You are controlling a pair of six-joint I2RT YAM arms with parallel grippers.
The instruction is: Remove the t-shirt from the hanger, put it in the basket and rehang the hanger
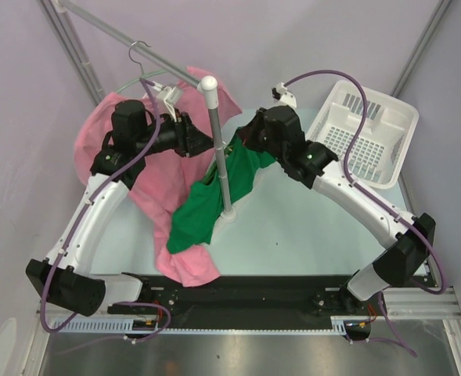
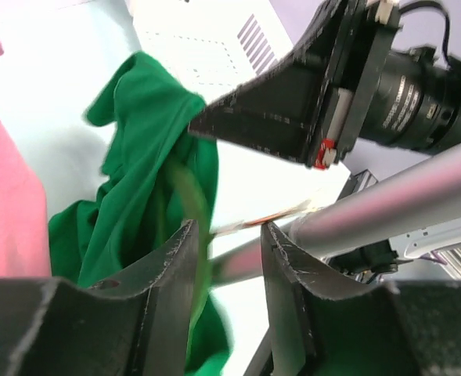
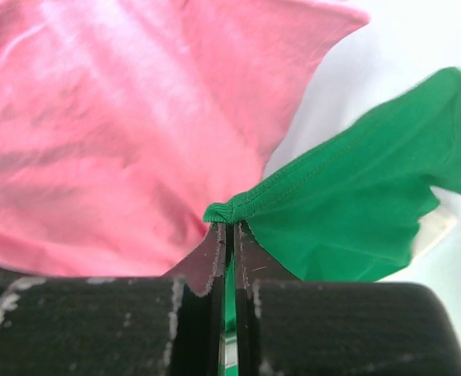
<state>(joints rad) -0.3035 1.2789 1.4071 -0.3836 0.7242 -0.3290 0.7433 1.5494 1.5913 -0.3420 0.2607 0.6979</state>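
Beside metal pole, right end effector clamped on green t-shirt hem. Left end effector apart, holding nothing. Shirt looks mostly on hanger; held at right.

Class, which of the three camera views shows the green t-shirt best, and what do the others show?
Top external: it shows most of the green t-shirt draped beside the stand pole. The right wrist shows only a pinched edge; the left wrist, one crumpled part.

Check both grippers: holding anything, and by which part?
Right gripper pinches the green t-shirt by a bunched stitched edge. Left gripper stands open, gripping nothing.
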